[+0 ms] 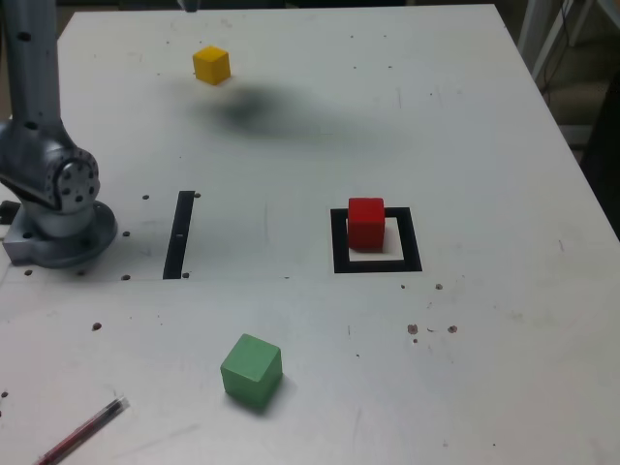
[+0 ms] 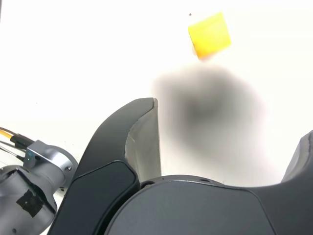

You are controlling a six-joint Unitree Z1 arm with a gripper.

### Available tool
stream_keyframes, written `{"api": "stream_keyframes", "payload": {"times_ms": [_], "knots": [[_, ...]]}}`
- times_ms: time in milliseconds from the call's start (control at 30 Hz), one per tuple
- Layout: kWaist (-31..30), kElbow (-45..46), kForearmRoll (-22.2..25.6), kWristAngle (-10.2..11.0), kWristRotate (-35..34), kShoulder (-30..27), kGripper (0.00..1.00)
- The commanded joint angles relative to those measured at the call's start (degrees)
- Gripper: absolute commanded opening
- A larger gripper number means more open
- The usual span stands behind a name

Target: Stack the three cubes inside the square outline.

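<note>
On the white table top (image 1: 465,116), the small matte red cube (image 1: 366,222) stands inside the thick black square outline (image 1: 339,242), on its pale centre and close to the far side of the frame. The slightly larger green cube (image 1: 252,369) lies nearer the camera, well apart from the outline, turned with one corner toward the viewer. The small yellow cube (image 1: 211,65) sits far back on the table, toward the exterior view's left, with a wide soft shadow (image 1: 281,111) just beside it. A narrow straight black strip (image 1: 179,234) lies between the grey arm base (image 1: 53,208) and the outline. A red pen (image 1: 82,432) rests at the near edge, on the exterior view's left.

From the wrist view, the dark gripper (image 2: 230,147) hangs above the table with its jaws spread wide and nothing between them. The yellow cube (image 2: 209,35) is beyond the fingertips, not touching them.
</note>
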Motion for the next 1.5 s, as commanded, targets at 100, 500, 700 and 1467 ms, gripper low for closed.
{"api": "stream_keyframes", "payload": {"times_ms": [100, 500, 700, 1467], "knots": [[5.31, -3.35, 0.16, -0.15, 2.98, 4.75, 1.0], [11.77, -4.79, -1.5, -2.13, 5.9, 12.8, 1.0], [12.61, 0.01, -6.33, -4.03, 5.41, 13.21, 1.0], [10.09, 3.67, -10.43, -2.44, -0.85, 16.38, 0.97]]}}
